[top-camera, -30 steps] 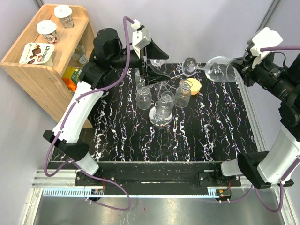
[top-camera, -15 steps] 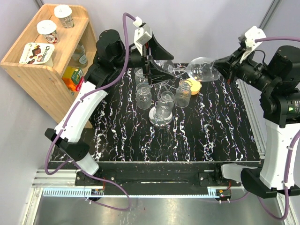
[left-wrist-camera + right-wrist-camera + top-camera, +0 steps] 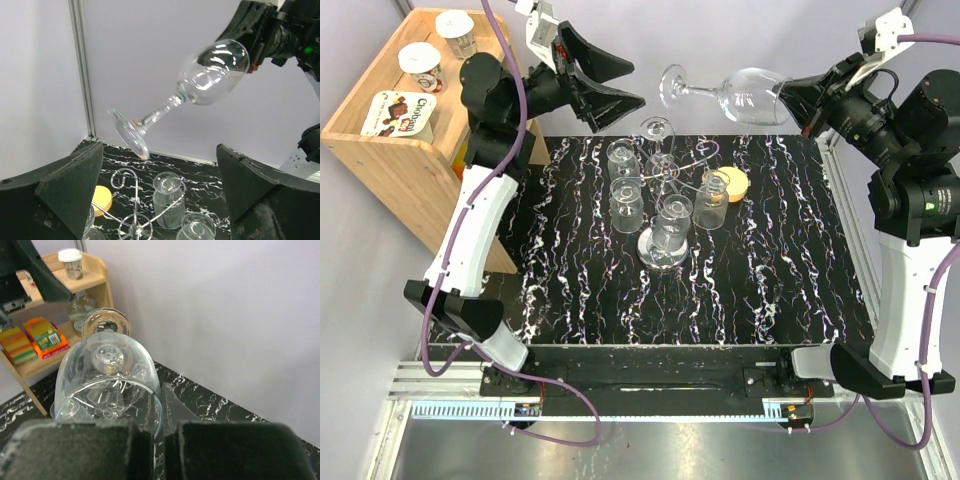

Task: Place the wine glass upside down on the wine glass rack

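Note:
My right gripper (image 3: 798, 103) is shut on the rim of the clear wine glass (image 3: 735, 95). It holds the glass on its side high above the far table edge, foot (image 3: 672, 86) pointing left. The glass also shows in the left wrist view (image 3: 205, 80) and in the right wrist view (image 3: 107, 385). My left gripper (image 3: 625, 83) is open and empty, raised at the far left, its fingers apart from the glass foot. The chrome wine glass rack (image 3: 663, 180) stands mid-table on its disc base (image 3: 660, 250), its curled arms (image 3: 125, 176) below both grippers.
Several small clear glasses (image 3: 627, 205) stand around the rack. A round yellow lid (image 3: 733, 184) lies at the back. A wooden shelf (image 3: 415, 150) with cups and packets stands at the far left. The black marbled table (image 3: 760, 290) spreads toward the front.
My right gripper has lifted the wine glass up and back, away from the rack. My left gripper has moved away from the glass, risen and swung left.

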